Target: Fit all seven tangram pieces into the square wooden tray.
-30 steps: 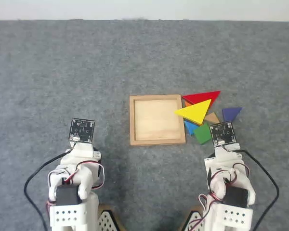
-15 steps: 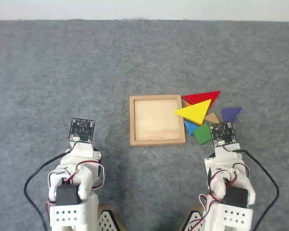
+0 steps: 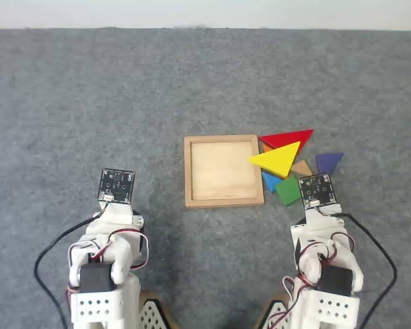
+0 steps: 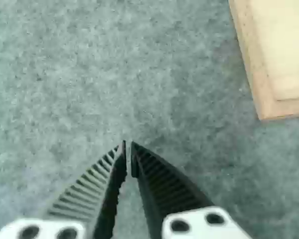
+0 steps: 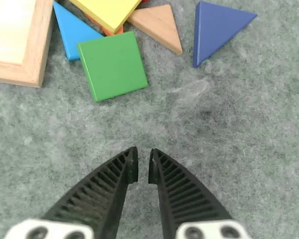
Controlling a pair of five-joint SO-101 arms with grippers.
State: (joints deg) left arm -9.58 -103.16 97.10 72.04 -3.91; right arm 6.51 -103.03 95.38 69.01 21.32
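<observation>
Clenched on nothing, the left gripper (image 4: 128,145) is held low over the grey carpet (image 4: 65,74), its ribbed black fingers (image 4: 159,184) meeting at the tips. Ahead of it and off to one side, a corner of the square wooden tray (image 4: 254,74) is seen lying flat on the carpet, well apart from the fingertips.

The right gripper (image 5: 142,152) is likewise drawn closed and holds nothing, with only a thin slit left between its tips. Bare carpet is seen directly beneath it. Nearest ahead of it lies the green square (image 5: 113,64), flat on the carpet and just beside the tray's near right corner. Touching the square's far edge is the light blue piece (image 5: 72,31), tucked against the tray's outer wall. A sliver of the orange piece (image 5: 102,29) is seen under the yellow triangle (image 5: 107,10). The tan triangle (image 5: 157,25) lies to the right of these, and the dark blue triangle (image 5: 217,27) lies alone farther right, apart from the cluster.

From the high view, the yellow triangle is seen resting on top of the heap, its tip reaching over the tray's right rim. Farthest back, the red triangle (image 3: 286,139) is partly covered by the yellow one. The tray's pale floor is otherwise seen bare.
</observation>
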